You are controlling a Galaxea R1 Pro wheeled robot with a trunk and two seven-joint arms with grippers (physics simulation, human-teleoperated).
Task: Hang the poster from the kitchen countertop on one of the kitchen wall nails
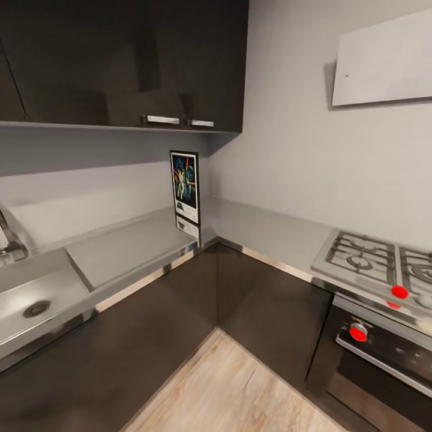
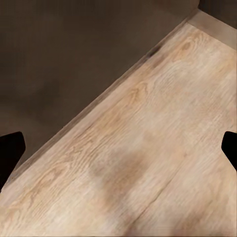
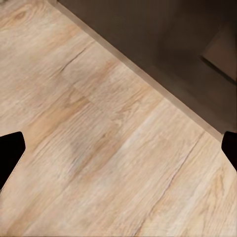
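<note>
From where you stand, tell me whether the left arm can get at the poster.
Probably not yet: the poster stands upright in the countertop corner, while the left gripper hangs open over the wooden floor.

Grey walls (image 1: 288, 150), dark cabinets (image 1: 120, 60), pale wooden floor (image 1: 234, 390).

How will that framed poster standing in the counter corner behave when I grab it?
The poster looks like a thin, flat framed panel, so probably stiff and light. It stands upright on its narrow bottom edge on the kitchen countertop, so a nudge could tip it. Its smooth surface may be slippery.
</note>
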